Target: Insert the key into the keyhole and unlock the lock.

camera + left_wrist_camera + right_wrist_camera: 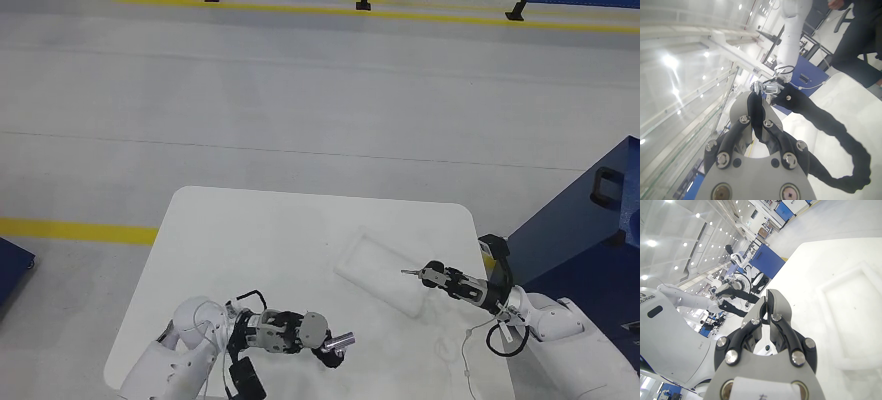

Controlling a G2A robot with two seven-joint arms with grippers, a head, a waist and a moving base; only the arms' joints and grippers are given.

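Observation:
The lock is a silver cylinder (338,343) on a black fabric-covered cable. My left gripper (318,342) holds it above the table's near edge, shut on the cable just behind the cylinder (771,88). The rest of the cable (829,121) hangs off in a loop. My right gripper (430,275) is shut on the small key (410,272), whose tip points left over the white tray (385,275). The two grippers are well apart. From the right gripper (766,298), the lock's keyhole face (712,297) shows in the distance, turned roughly toward it.
The white table (250,230) carries a shallow white tray (848,306) at its right centre. A thin white cord (468,352) lies by the right arm. A blue cabinet (590,220) stands beyond the table's right edge.

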